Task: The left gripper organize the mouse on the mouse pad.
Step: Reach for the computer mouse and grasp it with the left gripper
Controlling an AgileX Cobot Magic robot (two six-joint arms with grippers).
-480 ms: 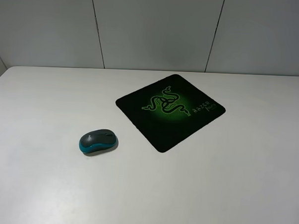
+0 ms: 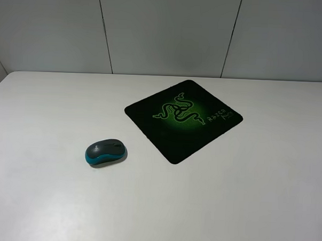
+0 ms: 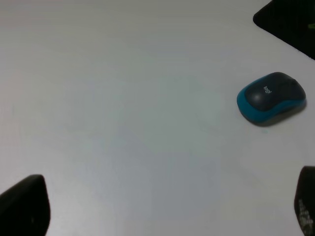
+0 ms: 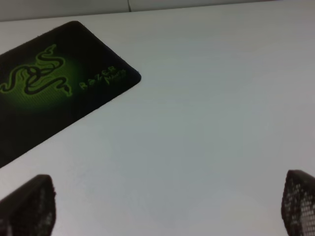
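Note:
The mouse with its dark grey top and teal-blue sides lies on the white table, left of the pad and off it. The black mouse pad with a green snake logo and "RAZER" lettering sits turned diagonally near the table's middle. No arm shows in the exterior high view. In the left wrist view the mouse lies well ahead of my open left gripper, and a pad corner shows beyond it. In the right wrist view my right gripper stands open over bare table, with the pad ahead.
The white table spreads wide around both objects, its far edge meeting a grey panelled wall. Nothing else stands on it.

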